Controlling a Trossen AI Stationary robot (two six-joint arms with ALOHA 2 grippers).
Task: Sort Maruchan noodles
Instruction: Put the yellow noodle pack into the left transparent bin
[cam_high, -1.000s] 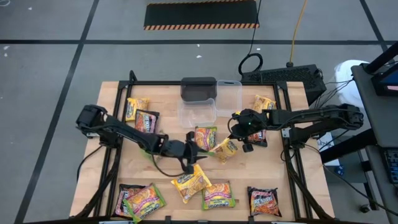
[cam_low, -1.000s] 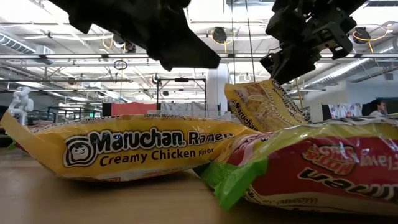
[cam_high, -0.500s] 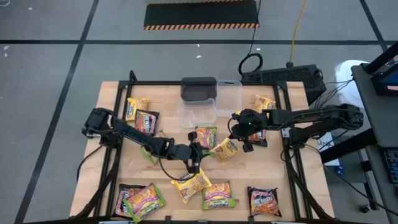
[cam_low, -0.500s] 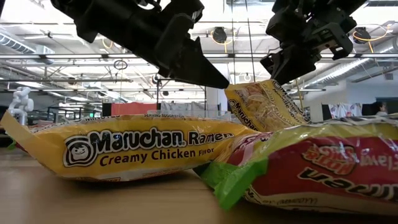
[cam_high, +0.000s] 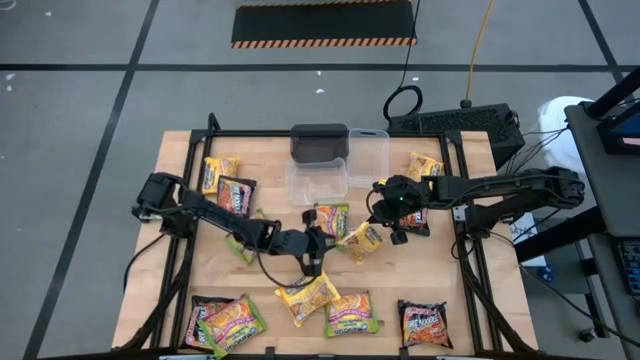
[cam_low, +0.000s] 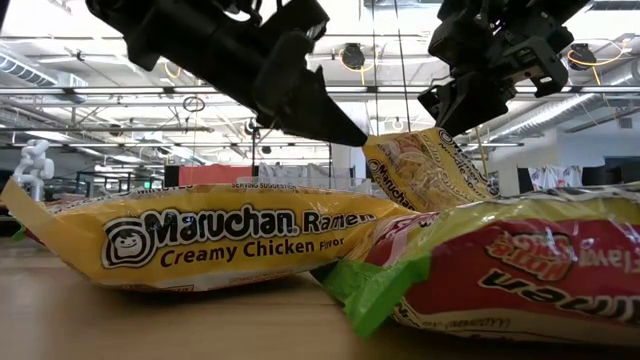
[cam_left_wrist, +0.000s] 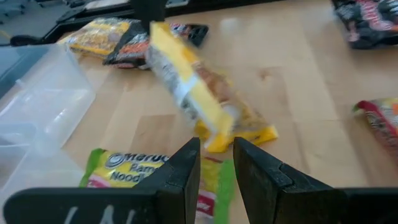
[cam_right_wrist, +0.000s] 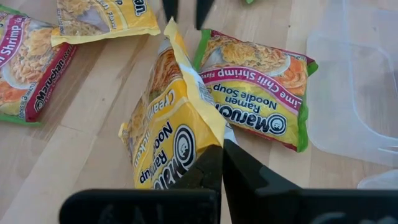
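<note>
Reaching farther toward the table's (cam_high: 200, 290) middle, the left gripper (cam_high: 318, 238) now stands parted before the yellow packet (cam_high: 362, 238). Beyond, the right gripper (cam_high: 383, 222) clamps its corner, lifting it tilted. Light, crinkly, slippery; the sealed edge seems safest to pinch.

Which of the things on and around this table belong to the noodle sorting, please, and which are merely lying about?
Belong to the job:
- yellow packet, pinched by the right end effector
- lime chili shrimp packet
- remaining ramen packets
- left end effector

Lying about:
- clear tubs
- dark box
- keyboard
</note>
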